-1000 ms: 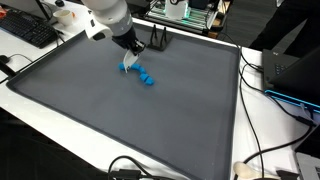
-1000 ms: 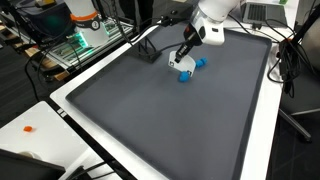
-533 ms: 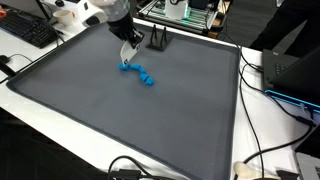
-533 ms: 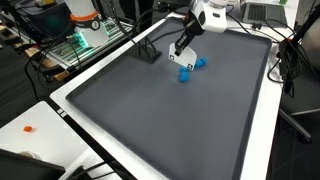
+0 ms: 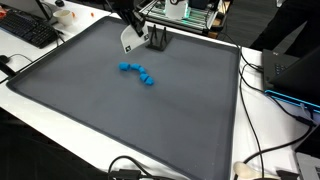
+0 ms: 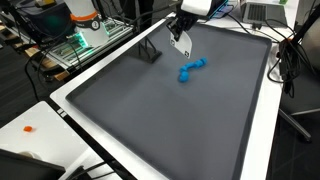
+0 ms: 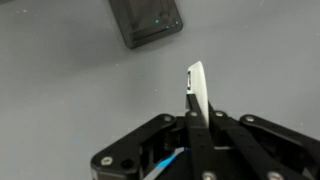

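Above the grey mat [image 5: 120, 120], the gripper [image 5: 127, 46] was held closed on a white card near a black stand [image 5: 157, 40]; the blue segmented toy [image 5: 138, 72] was seen lying on the mat, apart from it.

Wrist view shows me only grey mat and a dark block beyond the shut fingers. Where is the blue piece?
Observer: The blue piece lies flat on the mat, apart from the gripper.
Operator: Is the gripper touching the mat?
Observer: No, it hangs raised above the mat in both exterior views, holding a white card.
Operator: And the dark block?
Observer: It is a black stand close to the mat's edge, apart from the blue piece.
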Robot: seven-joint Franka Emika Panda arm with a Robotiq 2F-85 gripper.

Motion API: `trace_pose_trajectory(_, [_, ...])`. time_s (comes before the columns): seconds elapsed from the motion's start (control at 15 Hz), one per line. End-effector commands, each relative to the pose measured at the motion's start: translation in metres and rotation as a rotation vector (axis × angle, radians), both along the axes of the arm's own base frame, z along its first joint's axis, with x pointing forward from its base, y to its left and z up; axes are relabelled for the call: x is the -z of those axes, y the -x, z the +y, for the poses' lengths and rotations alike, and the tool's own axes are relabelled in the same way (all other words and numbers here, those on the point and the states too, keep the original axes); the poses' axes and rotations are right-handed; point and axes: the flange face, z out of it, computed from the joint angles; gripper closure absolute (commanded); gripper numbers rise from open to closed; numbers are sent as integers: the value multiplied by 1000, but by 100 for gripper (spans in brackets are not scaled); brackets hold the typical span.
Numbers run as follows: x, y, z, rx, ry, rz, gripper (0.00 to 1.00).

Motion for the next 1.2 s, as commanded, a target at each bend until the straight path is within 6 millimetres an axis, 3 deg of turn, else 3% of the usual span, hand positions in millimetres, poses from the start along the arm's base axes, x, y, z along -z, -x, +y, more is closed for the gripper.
trace_pose_trajectory(0.0, [-5,32,-3,195,-42,-1,99])
trace_pose_trajectory(0.73, [10,103,0,538,-112,28,99])
trace_pose_trajectory(1.13, [28,131,-2,686,-123,23,99])
